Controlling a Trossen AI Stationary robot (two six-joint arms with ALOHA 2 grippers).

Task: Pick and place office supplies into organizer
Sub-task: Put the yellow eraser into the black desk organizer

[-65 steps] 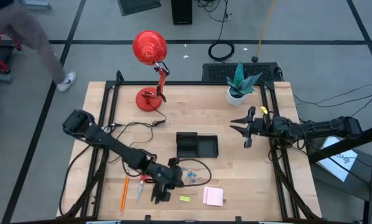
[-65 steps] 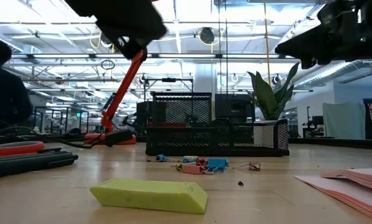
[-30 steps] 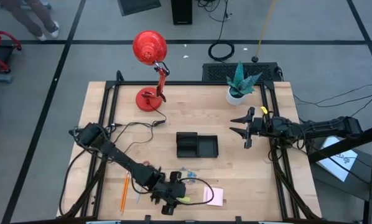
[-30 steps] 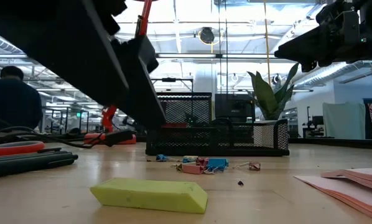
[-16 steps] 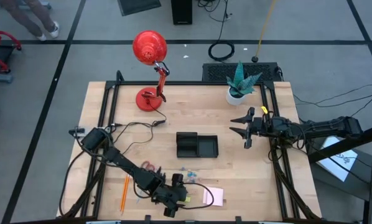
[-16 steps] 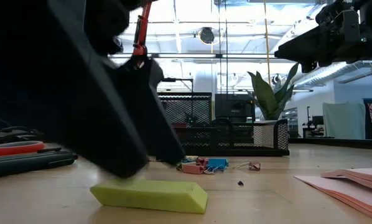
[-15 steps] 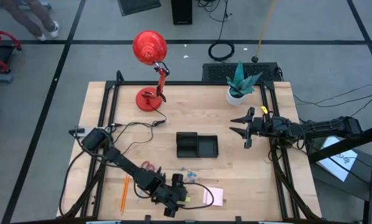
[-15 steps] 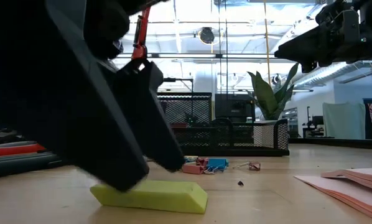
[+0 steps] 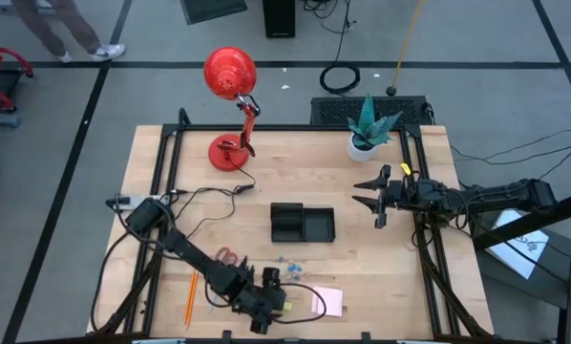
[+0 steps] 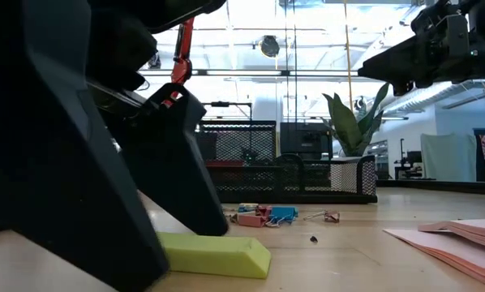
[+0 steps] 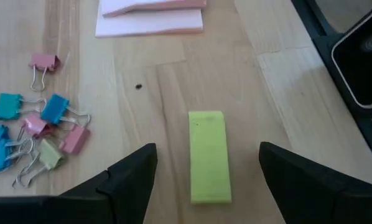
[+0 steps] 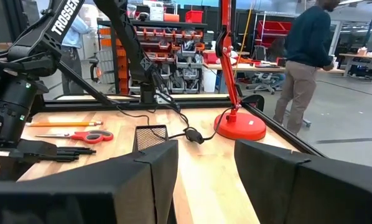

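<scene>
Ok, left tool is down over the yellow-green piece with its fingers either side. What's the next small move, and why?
Probably close the left tool on the yellow-green piece. The wrist view shows its open fingers straddling the piece's long sides, roughly centred, and the low view shows them down at table level. The binder clips and pink sticky-note pad lie clear, so nothing else should get pinched.

Yellow-green eraser (image 11: 208, 155), rectangular block, flat on the wood. Pink pad (image 11: 152, 17) flat, near it. Loose heap of blue and pink clips (image 11: 37, 130) beside. Black mesh organizer (image 9: 302, 224) upright, mid-table. Orange pencil (image 9: 190, 297), red scissors (image 12: 77, 135), black pens (image 12: 74, 151) lying flat together.
</scene>
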